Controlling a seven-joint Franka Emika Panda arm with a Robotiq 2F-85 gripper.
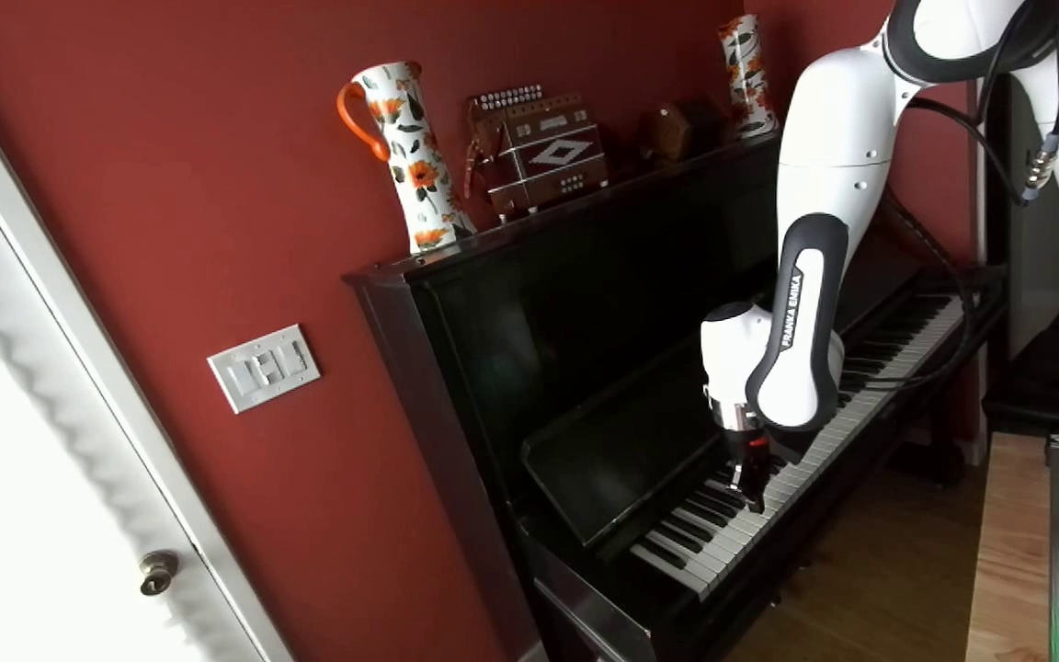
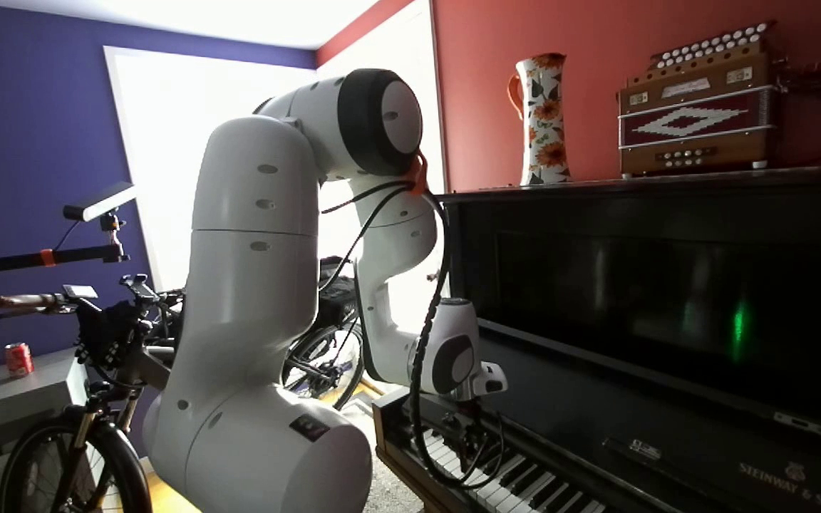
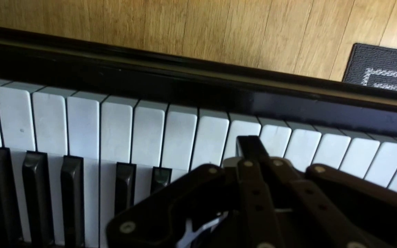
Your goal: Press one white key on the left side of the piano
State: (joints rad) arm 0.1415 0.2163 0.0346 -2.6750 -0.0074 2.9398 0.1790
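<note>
Piano [image 1: 575,349]: set against the red wall [image 1: 244,211], its white keys [image 3: 116,132] shown in all three views.
End effector [image 3: 250,146]: held over the left part of the keys, fingers pressed narrowly together; whether one is touched cannot be told.
Accordion [image 1: 552,152]: placed on the piano's top, beside a floral pitcher [image 1: 415,156].

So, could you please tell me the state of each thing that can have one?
Gripper: closed
Nearest white keys: pressed or not, unclear
Piano: keyboard uncovered
Floral vessels: both standing
Accordion: bellows apparently closed
Door: apparently shut
Light switches: positions unclear
Soda can: upright
Bicycle: upright
</note>
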